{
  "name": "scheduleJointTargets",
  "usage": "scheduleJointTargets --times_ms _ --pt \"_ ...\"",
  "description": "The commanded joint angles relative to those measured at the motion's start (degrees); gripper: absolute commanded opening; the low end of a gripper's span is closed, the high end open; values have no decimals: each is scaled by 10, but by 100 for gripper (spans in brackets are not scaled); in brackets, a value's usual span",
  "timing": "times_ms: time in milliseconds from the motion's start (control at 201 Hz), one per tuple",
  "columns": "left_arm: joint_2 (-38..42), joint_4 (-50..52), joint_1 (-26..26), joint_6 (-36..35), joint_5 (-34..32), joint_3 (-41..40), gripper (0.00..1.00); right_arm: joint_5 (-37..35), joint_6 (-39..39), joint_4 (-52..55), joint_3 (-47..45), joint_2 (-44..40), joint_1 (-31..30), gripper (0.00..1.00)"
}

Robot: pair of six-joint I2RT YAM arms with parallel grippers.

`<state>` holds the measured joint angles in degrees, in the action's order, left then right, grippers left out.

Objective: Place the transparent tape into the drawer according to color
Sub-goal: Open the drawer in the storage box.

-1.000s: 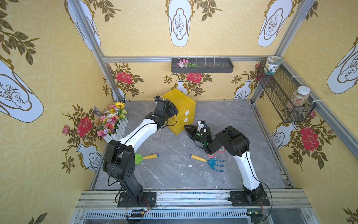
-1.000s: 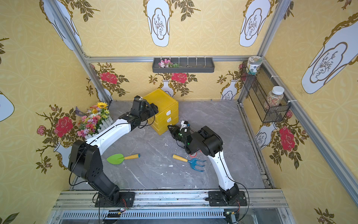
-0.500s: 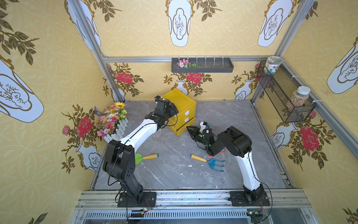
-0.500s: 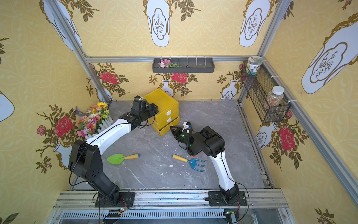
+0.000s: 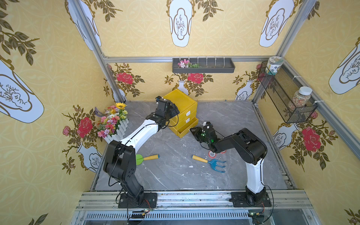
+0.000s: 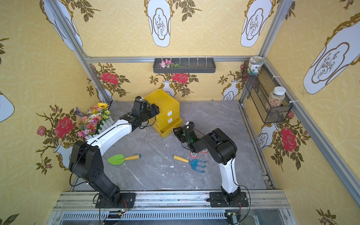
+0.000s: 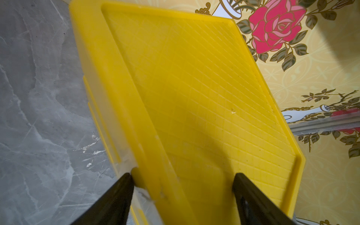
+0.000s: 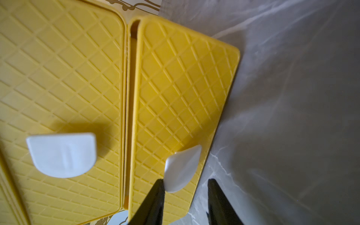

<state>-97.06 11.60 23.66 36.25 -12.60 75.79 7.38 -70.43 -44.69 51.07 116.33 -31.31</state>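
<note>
I have the right gripper point(image 8: 186, 182) pinched narrow on the white tab handle point(image 8: 182, 167) of the bottom drawer point(image 5: 188, 129) in the yellow plastic 3-drawer cabinet point(image 5: 180, 100). The drawer stands part open, its slide axis pointing at this arm. The left gripper point(image 7: 184, 175) is wide, 1 finger against the cabinet edge; I judge it a brace. 2 red-tinted transparent tape rolls point(image 5: 212, 154) lie flat on the grey marbled tabletop point(image 5: 171, 175), on the near side of the right gripper and partly under its forearm, so the right arm is nearer. The blue toy rake with yellow handle point(image 5: 216, 164) lies just beside them; the green toy shovel point(image 5: 139, 159) is well apart.
</note>
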Motion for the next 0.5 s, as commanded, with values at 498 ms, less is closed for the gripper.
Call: scheduleJointTargets --times_ms 498 --pt "-17 148 2 -32 32 -11 84 -90 70 279 38 -55 5 39"
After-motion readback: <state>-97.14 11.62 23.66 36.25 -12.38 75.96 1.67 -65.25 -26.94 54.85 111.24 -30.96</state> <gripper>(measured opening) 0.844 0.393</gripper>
